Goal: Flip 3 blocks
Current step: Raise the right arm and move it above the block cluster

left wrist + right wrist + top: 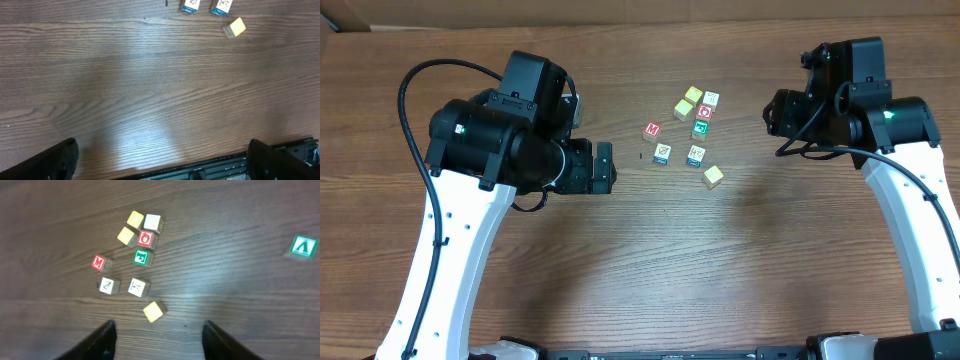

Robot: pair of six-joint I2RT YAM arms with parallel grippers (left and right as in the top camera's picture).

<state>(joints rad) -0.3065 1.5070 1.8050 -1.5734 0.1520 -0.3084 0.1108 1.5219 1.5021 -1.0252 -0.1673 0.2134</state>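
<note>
Hovering off the far-edge blocks (662,153), left jaws and right jaws gape (both empty), ready to grasp.

Wood-grain table (620,250), clustered letter blocks (700,128), yellow-topped cubes (693,94), lone green cube (303,246)

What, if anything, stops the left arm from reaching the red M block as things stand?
Probably nothing: yes, it looks reachable. The left gripper stands open, with only bare table between it and the red M block, which sits apart from the other blocks, on their side nearest it.
</note>
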